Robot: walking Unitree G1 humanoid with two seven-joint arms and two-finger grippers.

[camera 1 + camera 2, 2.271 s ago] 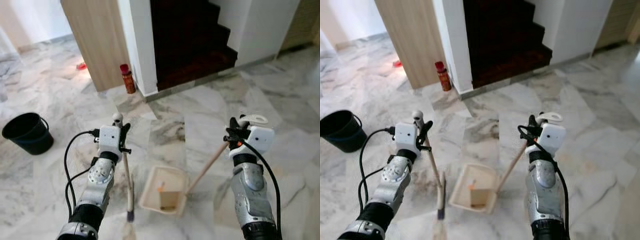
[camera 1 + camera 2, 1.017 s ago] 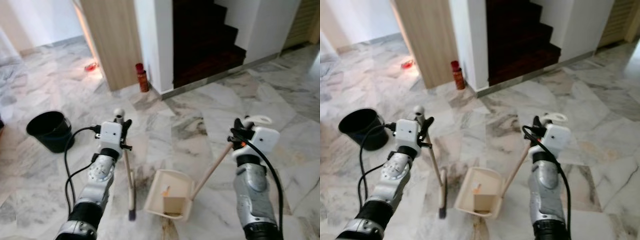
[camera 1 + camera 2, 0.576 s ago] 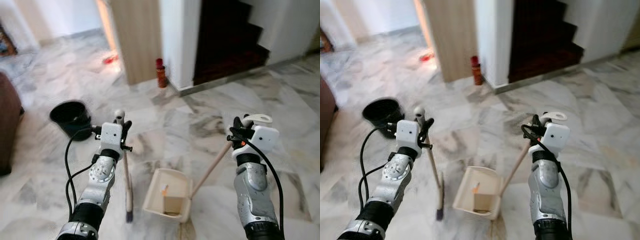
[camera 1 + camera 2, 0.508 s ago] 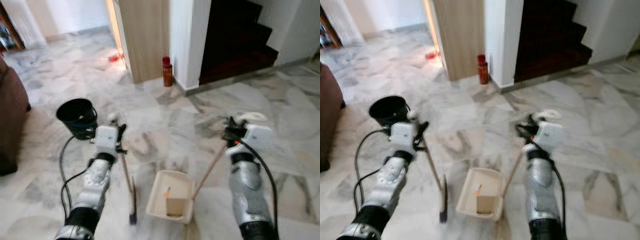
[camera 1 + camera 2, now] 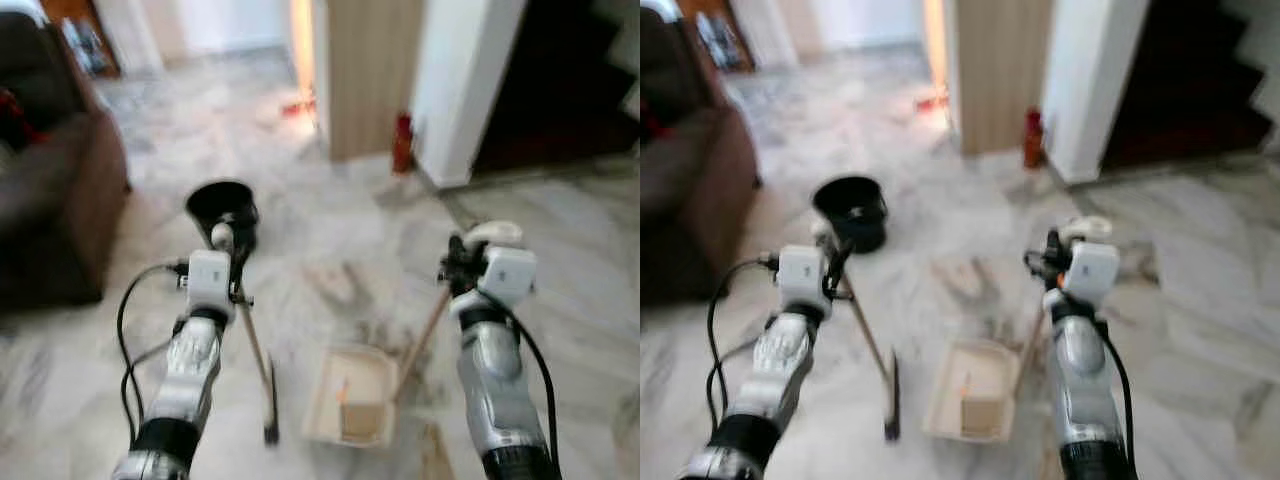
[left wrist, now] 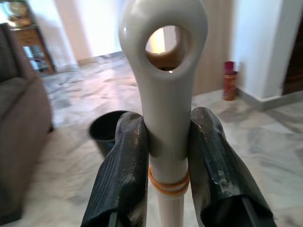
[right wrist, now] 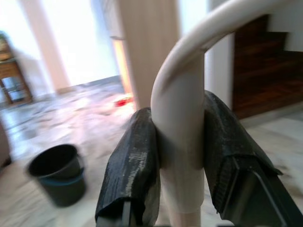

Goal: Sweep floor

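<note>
On the marble floor (image 5: 320, 270), straight ahead at 12 o'clock and low in the head views, sits the cream dustpan (image 5: 352, 395), with a small scrap of debris inside. Just beside it at 9 o'clock, the broom (image 5: 258, 365), bristle end down near the floor. Left hand (image 6: 163, 156) clamped on the broom's white handle top, just under the hanging hole. Right hand (image 7: 180, 156) clamped on the curved handle of the dustpan, the wooden shaft slanting down to the pan.

Compared with half a second ago, a whole-picture shift: black bucket (image 5: 222, 212) now near 11 o'clock and closer to centre, brown sofa (image 5: 60, 200) entering at 9 to 10 o'clock, dark stairs (image 5: 1200, 90) sliding off toward 2 o'clock. Blurred too, so a turn of the body to the left, not a move of the things. Broom and pan kept in the same pose between the arms. Probably carrying the collected dirt toward the bucket for emptying; sweeping itself seemingly near its end.
</note>
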